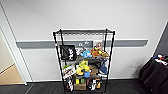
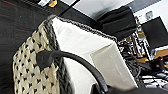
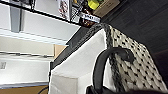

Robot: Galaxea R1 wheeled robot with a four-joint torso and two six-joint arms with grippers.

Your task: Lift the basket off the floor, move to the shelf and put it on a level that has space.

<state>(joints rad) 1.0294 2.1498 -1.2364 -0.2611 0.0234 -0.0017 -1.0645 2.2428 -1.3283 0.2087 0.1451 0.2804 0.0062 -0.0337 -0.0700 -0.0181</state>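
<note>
Close under both wrist cameras, the woven basket [image 2: 32, 72] hangs above the dark carpet [image 2: 15, 27], its white fabric lining [image 3: 82, 62] open to view, one black loop handle [image 2: 75, 62] running into the left gripper and the other handle [image 3: 105, 62] into the right; I cannot tell how either gripper's fingers stand. Farther ahead, against the white wall [image 1: 82, 15], stands the black wire shelf [image 1: 83, 61], its top level [image 1: 83, 32] bare above tiers crowded with toys [image 1: 86, 53] and a cardboard box [image 1: 80, 86].
</note>
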